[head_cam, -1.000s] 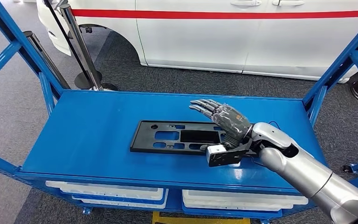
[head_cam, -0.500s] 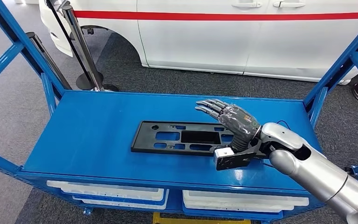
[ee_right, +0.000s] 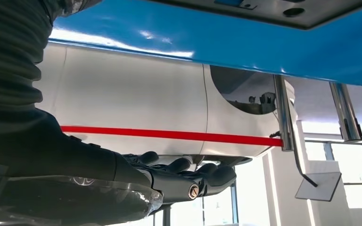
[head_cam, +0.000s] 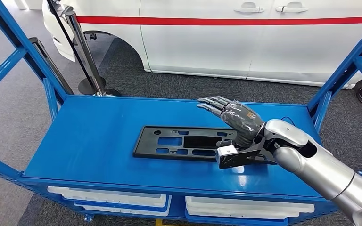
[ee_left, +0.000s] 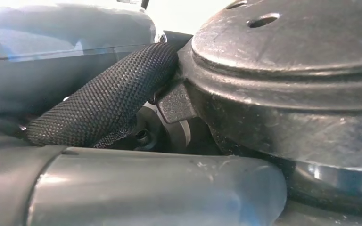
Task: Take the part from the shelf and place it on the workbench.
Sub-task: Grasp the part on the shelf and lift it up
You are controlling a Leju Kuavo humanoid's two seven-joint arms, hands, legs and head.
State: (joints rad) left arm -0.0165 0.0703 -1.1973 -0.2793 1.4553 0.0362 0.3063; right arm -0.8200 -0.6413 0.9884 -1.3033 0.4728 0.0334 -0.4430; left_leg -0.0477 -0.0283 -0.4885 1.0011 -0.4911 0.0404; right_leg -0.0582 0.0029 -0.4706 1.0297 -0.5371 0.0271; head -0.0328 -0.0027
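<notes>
We see the flat black plastic part with cut-out holes [head_cam: 181, 142] lying on the blue metal shelf top [head_cam: 99, 136]. Our right hand [head_cam: 233, 120] floats just above the part's right end, fingers out flat, holding nothing. It looks like no touch, but we cannot be sure

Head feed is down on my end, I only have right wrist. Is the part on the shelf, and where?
Observer: Yes. The black part lies flat near the middle of the blue shelf deck.
Operator: Is the right hand holding it?
Observer: No. The right hand is over the part's right end, fingers stretched out, nothing in them.
Operator: What's below?
Observer: White trays sit under the deck at the front.
</notes>
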